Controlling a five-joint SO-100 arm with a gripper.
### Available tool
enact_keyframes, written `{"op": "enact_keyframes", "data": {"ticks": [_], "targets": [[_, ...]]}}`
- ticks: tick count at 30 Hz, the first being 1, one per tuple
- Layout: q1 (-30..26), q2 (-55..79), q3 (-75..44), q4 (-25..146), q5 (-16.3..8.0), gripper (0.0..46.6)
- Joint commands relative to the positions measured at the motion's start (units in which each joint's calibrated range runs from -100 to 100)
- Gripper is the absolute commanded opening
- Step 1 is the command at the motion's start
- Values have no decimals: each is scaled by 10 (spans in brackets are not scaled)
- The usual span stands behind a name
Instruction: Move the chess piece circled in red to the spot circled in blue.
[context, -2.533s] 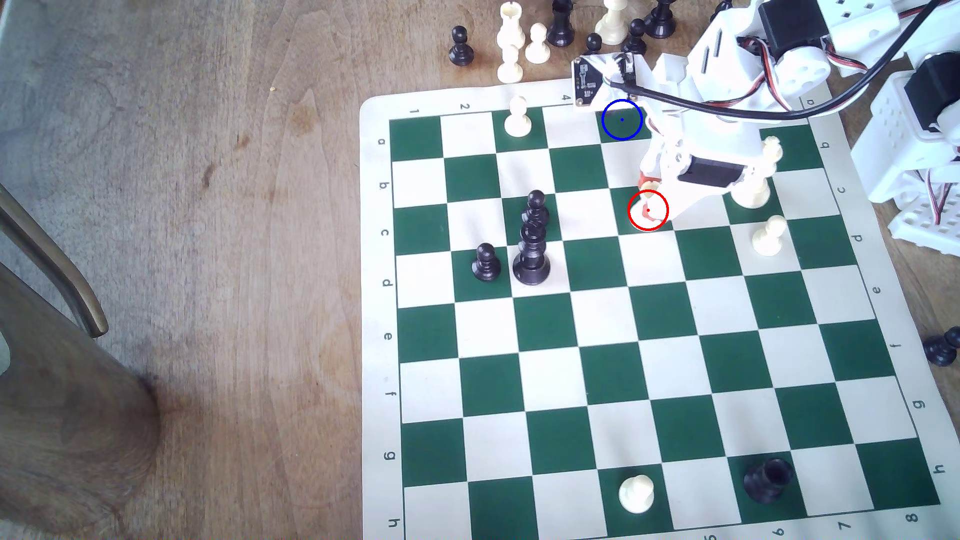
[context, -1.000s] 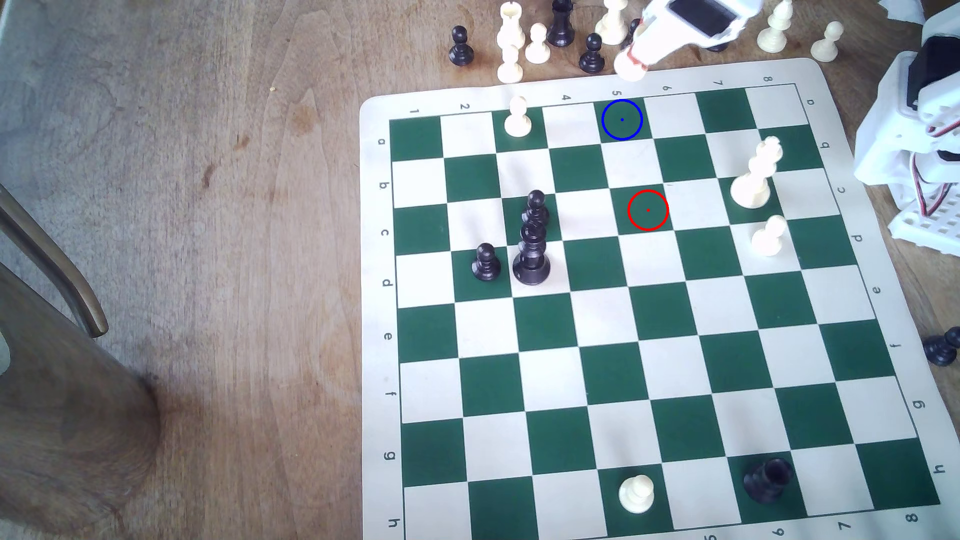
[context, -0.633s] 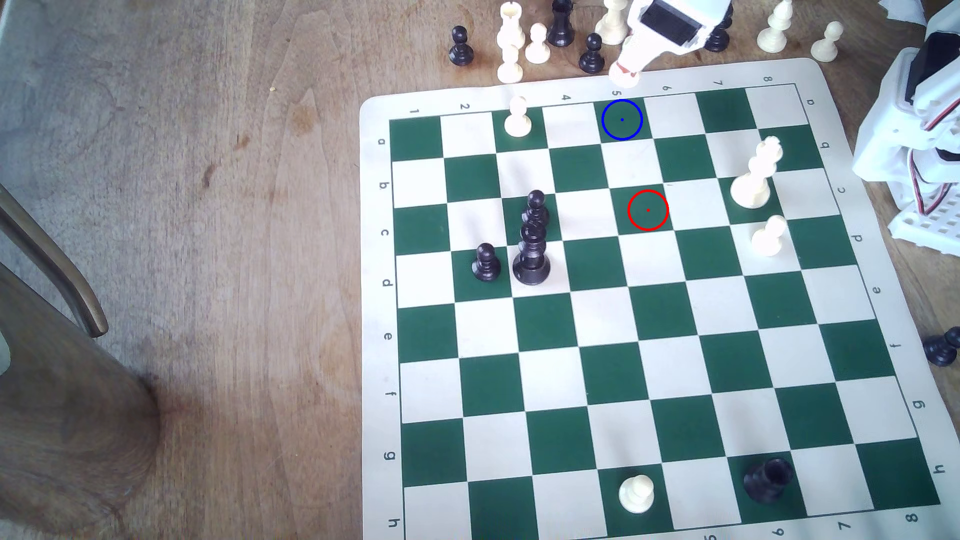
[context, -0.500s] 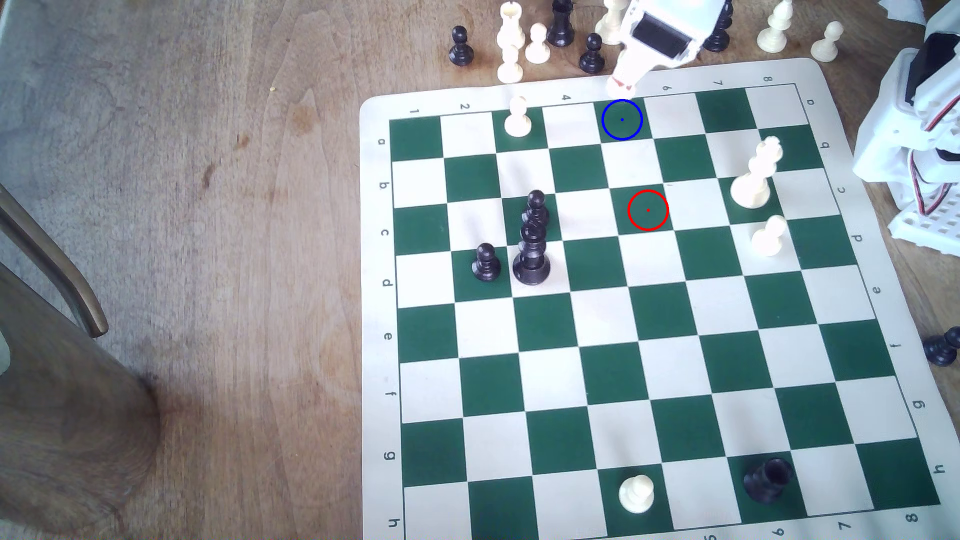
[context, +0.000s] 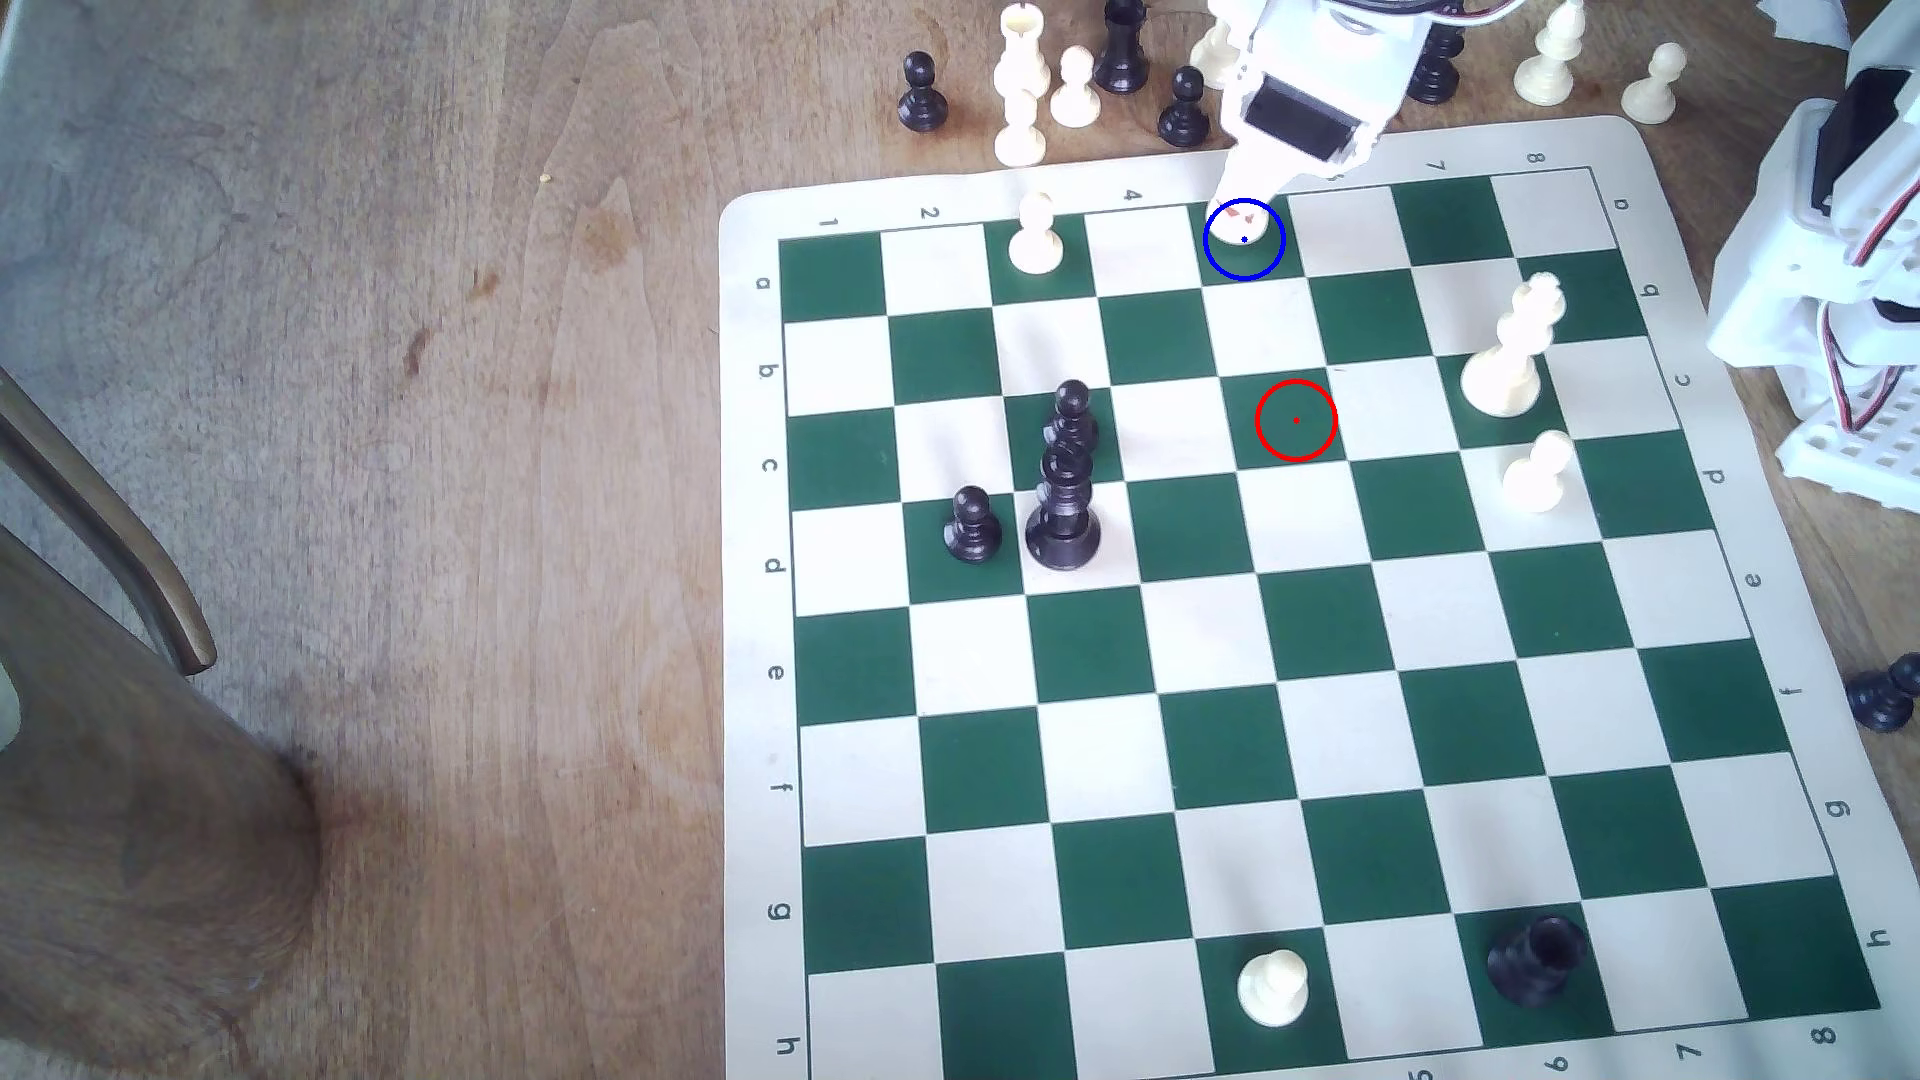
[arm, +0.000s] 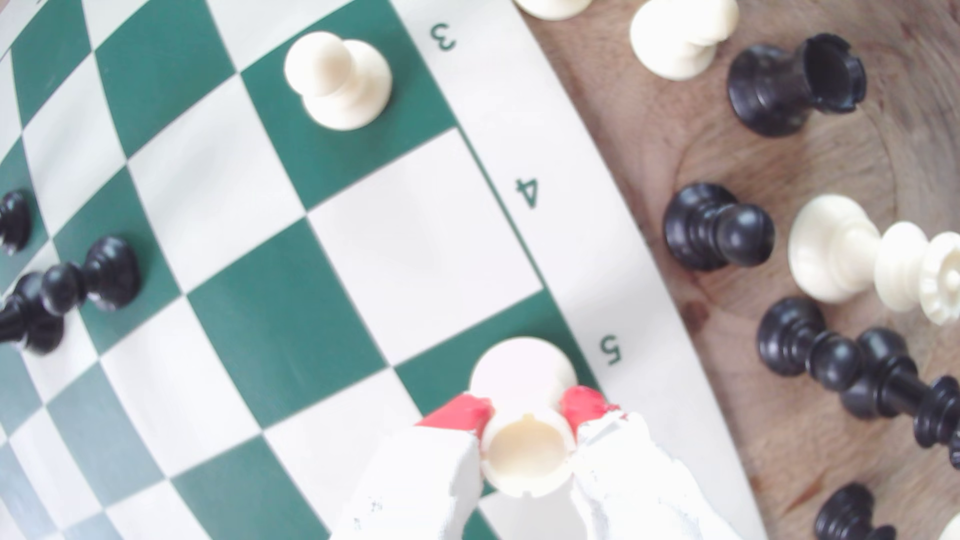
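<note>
The chess piece (context: 1250, 233), a short cream rook, sits between the red-tipped fingers of my gripper (context: 1238, 216), which is shut on it. It hangs inside the blue ring over the spot (context: 1274, 260), a green square by the board's far edge at the number 5. In the wrist view the chess piece (arm: 524, 457) is clamped at its notched top by my gripper (arm: 530, 410), and its round base lies over the green spot (arm: 441, 374). I cannot tell whether the base touches the board. The red-ringed square (context: 1297, 421) holds no piece.
A cream pawn (context: 1036, 237) stands two squares to the exterior view's left of the spot. A tall cream piece (context: 1512, 348) and a pawn (context: 1538, 473) stand to the right, black pieces (context: 1065, 488) mid-left. Spare pieces (context: 1122, 62) crowd the wood beyond the far edge.
The gripper took the rook off the red-ringed square, lifted it beyond the board's far edge, then came down and forward until the piece sits inside the blue ring.
</note>
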Motion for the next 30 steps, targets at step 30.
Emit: {"op": "enact_keyframes", "data": {"ticks": [30], "targets": [[-10,7,-2,1,18,13]]}}
